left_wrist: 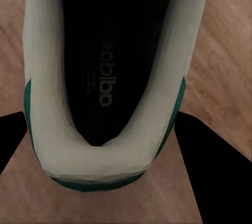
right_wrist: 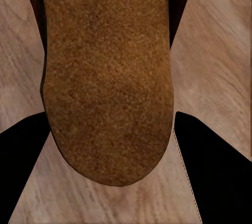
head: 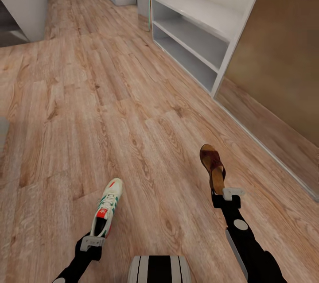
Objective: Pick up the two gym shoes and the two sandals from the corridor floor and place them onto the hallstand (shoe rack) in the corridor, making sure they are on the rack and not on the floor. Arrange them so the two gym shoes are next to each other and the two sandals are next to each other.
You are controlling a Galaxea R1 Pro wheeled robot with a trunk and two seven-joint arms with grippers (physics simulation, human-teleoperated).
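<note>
The left gripper [head: 92, 242] is clamped on a sneaker's [head: 106, 207] heel and the right gripper [head: 227, 195] on a sandal's [head: 212, 165] heel, both carried above the plank floor [head: 110, 110]; the grey rack [head: 195, 30] stands ahead to the right

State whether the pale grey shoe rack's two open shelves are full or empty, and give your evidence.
Empty, as far as visible: the pale grey shoe rack shows bare grey boards on both open shelf levels; their far ends are hidden.
</note>
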